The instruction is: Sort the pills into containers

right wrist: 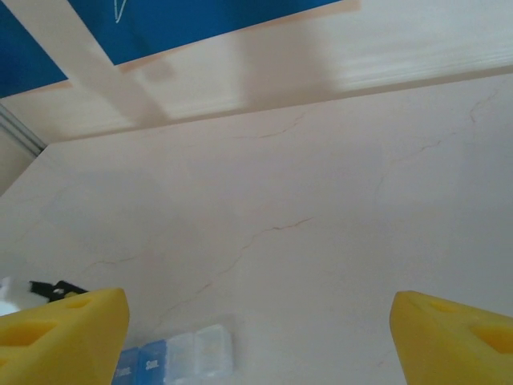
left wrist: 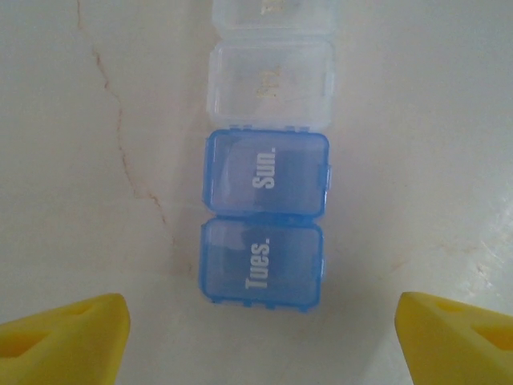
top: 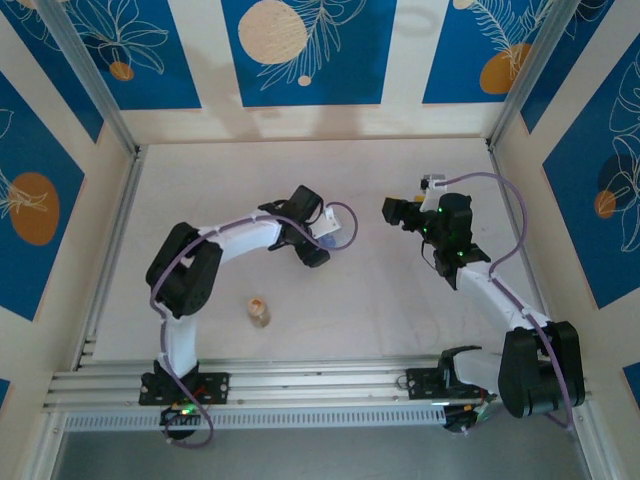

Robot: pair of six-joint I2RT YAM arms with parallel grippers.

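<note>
Left wrist view is showing the pill box lying flat on the tabletop, straight ahead of the left gripper. Its yellow fingertips are standing wide apart with nothing between them. The box's long axis is running straight away from the wrist: the blue "Tues." compartment is nearest, then "Sun.", then the clear ones. The lids are looking shut, their latch tabs facing right in this view. My judgement is that the gripper is squaring up this way so the fingers would close across the box's narrow width, to steady it or reach a lid.

Top external view is placing the box near the middle of the tabletop, mostly under the left gripper. The pills are showing as a tan mass in the vial, well apart from the box, toward the near edge and left of the middle, with neither gripper touching it. The right gripper is hanging released and empty too, facing the back wall, probably ready to fetch the vial.
</note>
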